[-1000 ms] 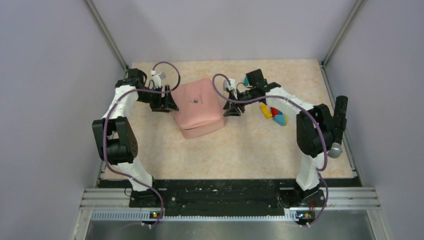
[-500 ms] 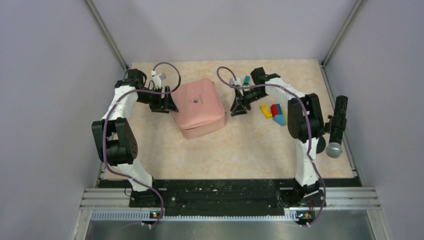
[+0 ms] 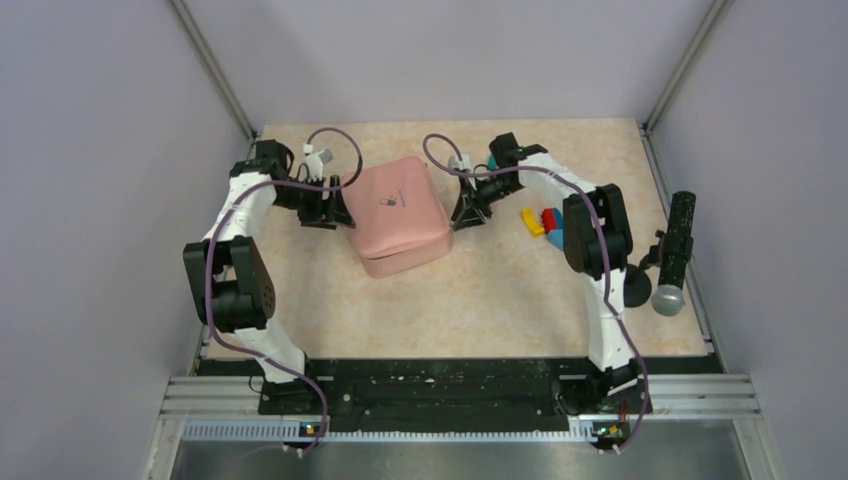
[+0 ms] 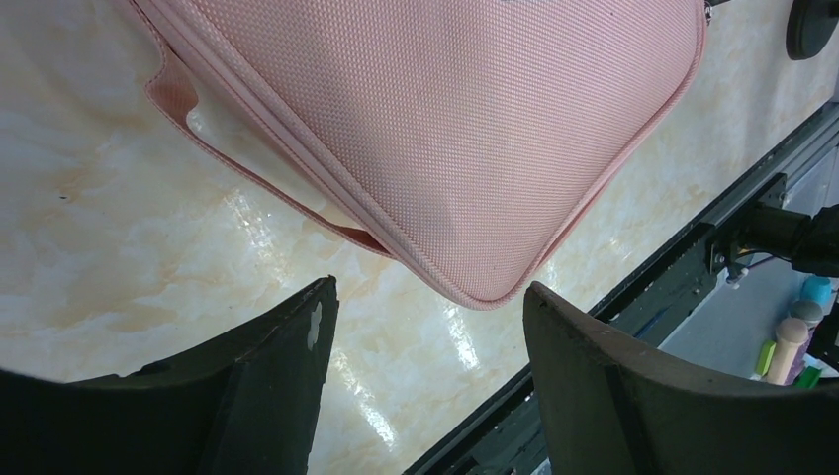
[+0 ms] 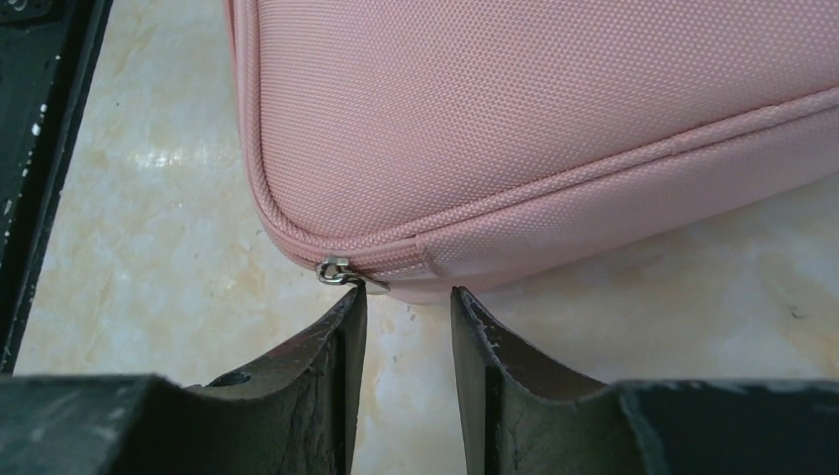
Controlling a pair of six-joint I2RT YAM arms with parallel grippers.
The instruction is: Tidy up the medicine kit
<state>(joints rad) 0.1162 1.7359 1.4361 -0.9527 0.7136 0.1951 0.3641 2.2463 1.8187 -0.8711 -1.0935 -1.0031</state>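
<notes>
Medicine kit (image 3: 397, 212), zipped shut at far centre of the desk (image 3: 500, 300); right jaws slightly apart just short of its zip pull (image 5: 341, 272), left jaws wide apart beside its left edge, so a closing pinch may miss the pull and shove the unheld kit.

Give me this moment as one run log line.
case: medicine kit closed on table | left fingers: open, facing kit corner | right fingers: narrowly open at zipper pull, nothing gripped
</notes>
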